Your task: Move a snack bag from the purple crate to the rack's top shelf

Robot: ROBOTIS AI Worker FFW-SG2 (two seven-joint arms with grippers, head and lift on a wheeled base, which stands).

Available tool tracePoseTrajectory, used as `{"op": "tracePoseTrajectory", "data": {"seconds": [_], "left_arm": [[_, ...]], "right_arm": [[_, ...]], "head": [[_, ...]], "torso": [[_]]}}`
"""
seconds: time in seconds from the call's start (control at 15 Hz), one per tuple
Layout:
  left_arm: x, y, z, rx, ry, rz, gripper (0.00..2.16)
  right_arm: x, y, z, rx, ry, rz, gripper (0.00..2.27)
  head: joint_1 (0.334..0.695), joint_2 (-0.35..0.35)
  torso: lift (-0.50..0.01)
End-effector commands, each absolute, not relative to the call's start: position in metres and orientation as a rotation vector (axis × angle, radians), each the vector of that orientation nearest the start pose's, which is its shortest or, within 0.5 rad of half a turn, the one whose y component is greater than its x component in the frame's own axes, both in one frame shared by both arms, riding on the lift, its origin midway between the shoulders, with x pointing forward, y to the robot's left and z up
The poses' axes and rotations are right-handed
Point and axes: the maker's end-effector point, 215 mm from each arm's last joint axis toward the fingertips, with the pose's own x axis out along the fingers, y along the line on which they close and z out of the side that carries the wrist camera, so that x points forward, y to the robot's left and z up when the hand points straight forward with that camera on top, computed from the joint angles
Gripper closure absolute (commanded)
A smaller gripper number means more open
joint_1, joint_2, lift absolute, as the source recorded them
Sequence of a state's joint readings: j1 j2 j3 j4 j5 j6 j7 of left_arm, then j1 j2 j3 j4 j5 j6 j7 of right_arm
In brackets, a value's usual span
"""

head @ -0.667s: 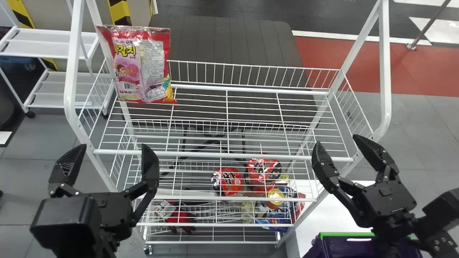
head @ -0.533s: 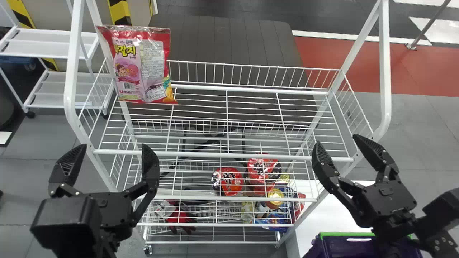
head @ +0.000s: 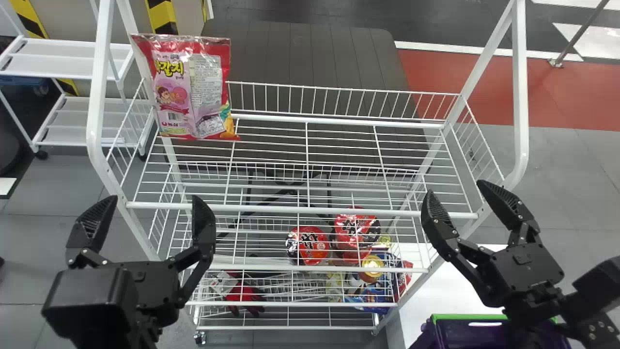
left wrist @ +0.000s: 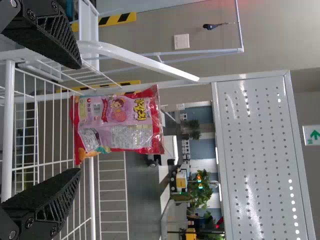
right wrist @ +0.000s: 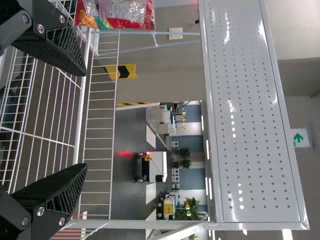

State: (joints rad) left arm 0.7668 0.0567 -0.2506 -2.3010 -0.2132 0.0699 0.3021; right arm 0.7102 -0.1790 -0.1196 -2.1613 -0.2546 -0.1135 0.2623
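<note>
- Well, nearest me, low in the head view, the left gripper [head: 154,206] is spread wide on nothing at the lower left, and the right gripper [head: 455,194] is likewise parted and unladen towards the lower right.
- Below the right one, at the bottom right of the frame, I see the purple crate [head: 445,334] with its green rim.
- Farther off, upper left of the frame, the snack bag [head: 193,92] stands upright at the back left of the top shelf [head: 310,210]; I judge the placing done, if it is the one meant.
- It should be light and soft, its film slick, its contents likely crumbly, so a careless nudge could tip it.
- Were I to take it, I'd pinch the flat top seam, or close gently across the middle, without squeezing hard.
- It looks glossy and creased to me: red borders, a pink panel with a cartoon and barcode, a pale block of small print, and orange and green at the lower right corner.
</note>
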Motion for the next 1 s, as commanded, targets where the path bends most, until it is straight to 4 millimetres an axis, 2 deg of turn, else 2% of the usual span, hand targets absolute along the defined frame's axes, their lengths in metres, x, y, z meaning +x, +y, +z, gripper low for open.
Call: {"op": "tracePoseTrajectory", "data": {"seconds": [0.0,0.6,0.8,0.93], "left_arm": [[0.364,0.172,-0.315,0.104,0.075,0.08,0.08],[0.364,0.171,-0.312,0.101,0.069,0.078,0.08],[0.364,0.171,-0.313,0.103,0.071,0.078,0.08],[0.365,0.171,-0.313,0.104,0.073,0.078,0.08]], "right_arm": [[0.382,-0.239,-0.314,0.041,-0.009,0.26,0.19],[0.381,-0.237,-0.313,0.038,-0.012,0.272,0.19],[0.385,-0.23,-0.334,0.042,0.082,0.288,0.19],[0.385,-0.228,-0.323,0.035,0.048,0.305,0.19]], "head": [[0.695,-0.104],[0.695,-0.103],[0.695,-0.1],[0.695,-0.092]], "torso": [[0.0],[0.0],[0.0],[0.0]]}}
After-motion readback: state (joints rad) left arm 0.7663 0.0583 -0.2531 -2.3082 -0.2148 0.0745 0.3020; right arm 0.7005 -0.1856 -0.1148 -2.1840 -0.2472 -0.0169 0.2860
